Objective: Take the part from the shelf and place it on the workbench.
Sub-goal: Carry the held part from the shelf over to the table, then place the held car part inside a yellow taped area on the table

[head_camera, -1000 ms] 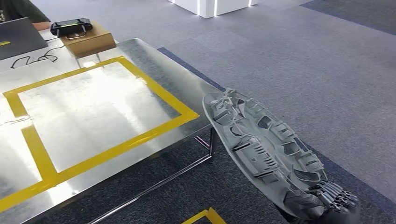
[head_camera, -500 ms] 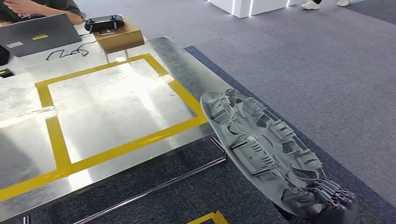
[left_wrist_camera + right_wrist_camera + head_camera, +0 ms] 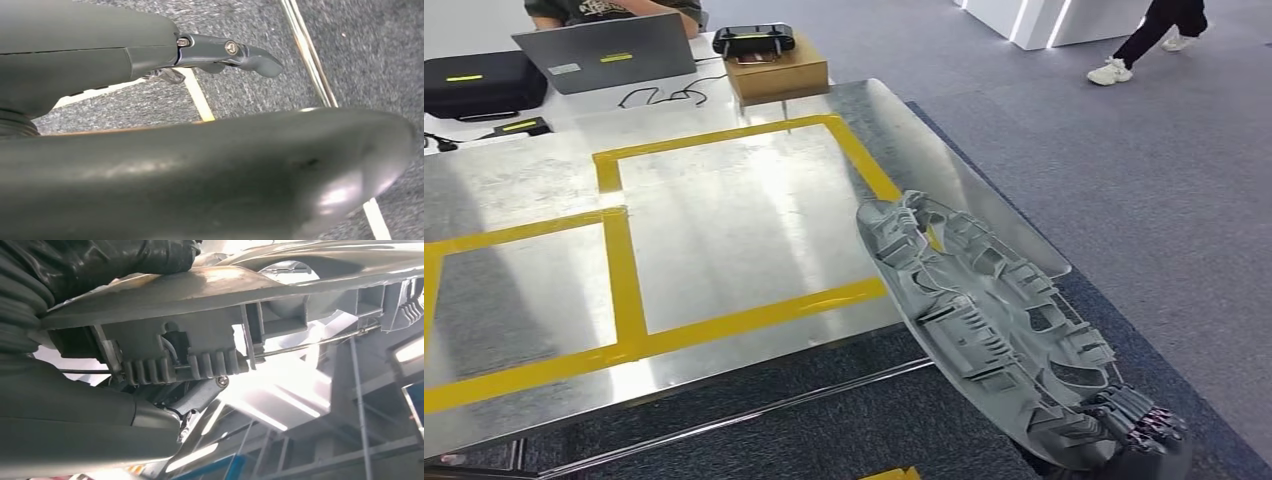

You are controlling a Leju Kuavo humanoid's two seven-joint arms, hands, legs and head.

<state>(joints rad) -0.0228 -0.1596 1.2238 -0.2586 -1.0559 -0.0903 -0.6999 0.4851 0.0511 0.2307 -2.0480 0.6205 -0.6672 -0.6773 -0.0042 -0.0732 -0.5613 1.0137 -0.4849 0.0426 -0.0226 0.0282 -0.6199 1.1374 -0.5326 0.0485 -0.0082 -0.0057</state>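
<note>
- Part [image 3: 984, 320]: long grey moulded panel, ribbed and full of cut-outs, held up in the air at a slant. Its far tip hangs over the near right corner of the workbench [image 3: 524, 190]; its near end sits low at the right, over the carpet. It does not touch the bench top.
- Right hand [image 3: 1124, 420]: dark fingers wrapped round the near end of the part, clamped on it. In the right wrist view the same hand [image 3: 100, 265] presses against the panel's edge.
- Left hand [image 3: 225, 52]: seen in the left wrist view over grey carpet with a pale floor line; a finger juts out straight, nothing visibly in it, but whether the hand is spread or curled I cannot tell.
- Workbench: shiny metal top marked with yellow tape rectangles [image 3: 624, 280].
- Far edge: a laptop [image 3: 604, 52], a black case [image 3: 474, 82], a cardboard box [image 3: 779, 75] with a black device [image 3: 754, 40] on top.
- A seated person [image 3: 614, 10] behind the laptop; another person's legs [image 3: 1144, 40] at far right.
</note>
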